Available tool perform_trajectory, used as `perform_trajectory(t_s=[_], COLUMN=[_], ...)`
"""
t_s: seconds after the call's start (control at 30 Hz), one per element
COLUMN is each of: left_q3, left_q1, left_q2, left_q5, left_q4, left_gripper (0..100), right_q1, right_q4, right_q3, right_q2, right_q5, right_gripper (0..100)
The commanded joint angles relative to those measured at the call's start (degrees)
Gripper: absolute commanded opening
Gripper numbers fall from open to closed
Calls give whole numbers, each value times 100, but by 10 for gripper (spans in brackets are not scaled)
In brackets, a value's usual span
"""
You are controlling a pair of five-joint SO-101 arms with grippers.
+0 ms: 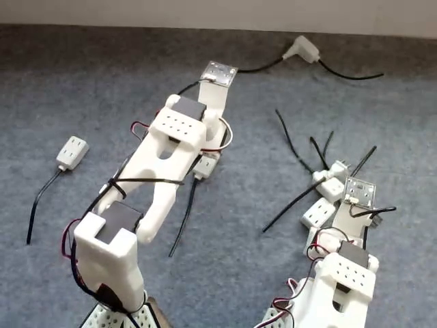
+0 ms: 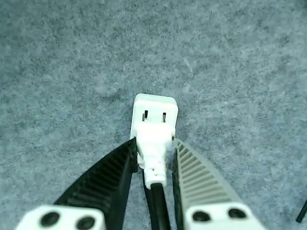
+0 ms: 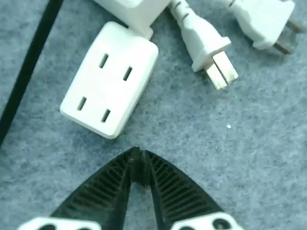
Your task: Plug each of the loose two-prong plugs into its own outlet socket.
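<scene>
Left end effector [image 2: 152, 155] clamps plug [image 2: 153, 134], seated in outlet [image 2: 154, 104] at fingertips; right end effector [image 3: 140, 163] pinched empty, second outlet [image 3: 109, 79] just ahead.

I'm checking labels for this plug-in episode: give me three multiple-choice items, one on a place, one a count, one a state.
1. Where is the plug in the left gripper? A) lying apart from any outlet B) against the face of a white outlet C) hanging in mid-air
2. How many slots show on the outlet block by the right gripper? A) two B) four C) six
3. The right gripper is: A) shut, empty B) shut on a plug C) wide open
Answers: 1 B, the plug meets the outlet's face; 2 B, two pairs of slots; 3 A, closed with nothing between.
</scene>
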Motion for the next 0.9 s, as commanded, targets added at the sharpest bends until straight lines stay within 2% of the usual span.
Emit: perform_trajectory(t_s=[0.0,0.4,0.67,0.87], left_q3=[-233,-426,-444,-1402], left_q1=[-48,180,-48,-92], left_q2=[75,136,295,1059], left_q5=[53,-202,-229,-624], left_q4=[-114,-79,-53,905], left_gripper=[7,7,7,7], right_q1=[-48,-48,-48,-48], right_q4=[-110,-110,-110,-110], right_q3=[-31,-31,-22,-13], right_q2=[22,22,22,22], right_q5=[-62,-62,-62,-62], right_gripper=[6,6,6,6])
